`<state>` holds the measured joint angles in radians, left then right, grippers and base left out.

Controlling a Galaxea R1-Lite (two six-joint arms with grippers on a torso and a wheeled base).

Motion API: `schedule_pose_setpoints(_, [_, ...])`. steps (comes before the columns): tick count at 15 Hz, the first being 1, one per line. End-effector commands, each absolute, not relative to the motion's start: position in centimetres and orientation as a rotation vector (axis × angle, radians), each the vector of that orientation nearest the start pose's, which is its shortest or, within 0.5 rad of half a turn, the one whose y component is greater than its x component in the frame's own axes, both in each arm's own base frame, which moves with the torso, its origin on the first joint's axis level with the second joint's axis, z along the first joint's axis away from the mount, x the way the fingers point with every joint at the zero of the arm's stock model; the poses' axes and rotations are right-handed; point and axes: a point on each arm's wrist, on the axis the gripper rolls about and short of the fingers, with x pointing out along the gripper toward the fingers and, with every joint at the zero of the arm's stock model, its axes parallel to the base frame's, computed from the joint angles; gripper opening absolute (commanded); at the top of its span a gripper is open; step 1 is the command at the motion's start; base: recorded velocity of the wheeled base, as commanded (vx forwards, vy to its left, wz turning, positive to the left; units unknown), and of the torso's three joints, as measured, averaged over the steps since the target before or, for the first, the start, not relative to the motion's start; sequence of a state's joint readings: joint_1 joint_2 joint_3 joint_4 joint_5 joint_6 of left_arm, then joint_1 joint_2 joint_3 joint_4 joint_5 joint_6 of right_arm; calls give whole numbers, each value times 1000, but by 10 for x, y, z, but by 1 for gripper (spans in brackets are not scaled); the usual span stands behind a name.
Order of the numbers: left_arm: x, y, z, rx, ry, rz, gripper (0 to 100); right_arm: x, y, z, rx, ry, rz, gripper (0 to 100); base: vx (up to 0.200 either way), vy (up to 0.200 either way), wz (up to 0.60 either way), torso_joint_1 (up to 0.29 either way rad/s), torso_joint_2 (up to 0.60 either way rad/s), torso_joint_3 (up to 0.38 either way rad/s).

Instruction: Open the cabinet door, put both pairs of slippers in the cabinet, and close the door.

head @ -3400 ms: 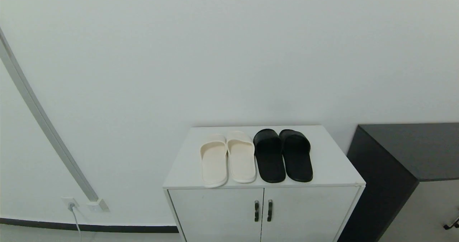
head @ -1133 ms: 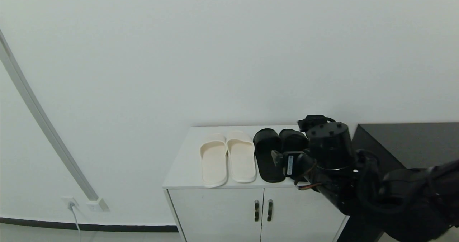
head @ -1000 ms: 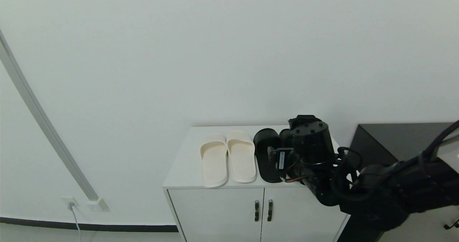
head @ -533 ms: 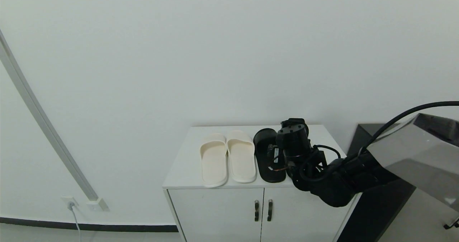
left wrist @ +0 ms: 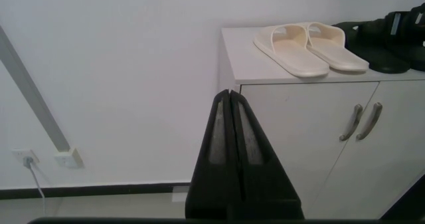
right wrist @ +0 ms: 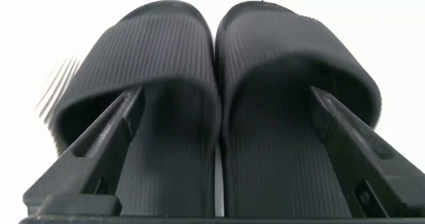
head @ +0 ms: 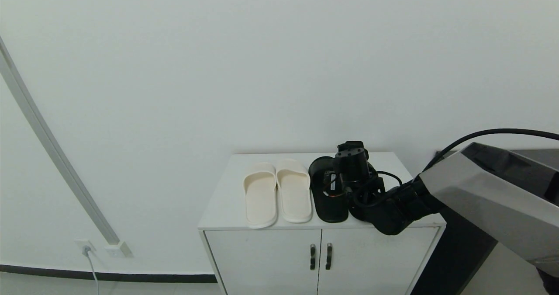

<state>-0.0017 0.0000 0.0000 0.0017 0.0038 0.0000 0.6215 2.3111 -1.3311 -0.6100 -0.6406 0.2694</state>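
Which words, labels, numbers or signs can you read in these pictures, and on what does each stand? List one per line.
No text here can be read.
White sticker on the right arm: its print is too small to read.
Black slippers, cream slippers and cabinet: no print visible on them.
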Motion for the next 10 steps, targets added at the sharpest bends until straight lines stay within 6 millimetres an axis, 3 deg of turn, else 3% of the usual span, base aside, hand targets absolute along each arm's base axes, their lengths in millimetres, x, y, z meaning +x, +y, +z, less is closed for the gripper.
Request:
schedule_pose_setpoints(1, [-23,0,75,0,3,3,0,388,252,75,52,294,-67,100,0,0,0,0,0,0])
schedule_pose_setpoints(10, [-23,0,75,0,3,5,0,406,253,66,69,267,-76,100,0,0,0,0,0,0])
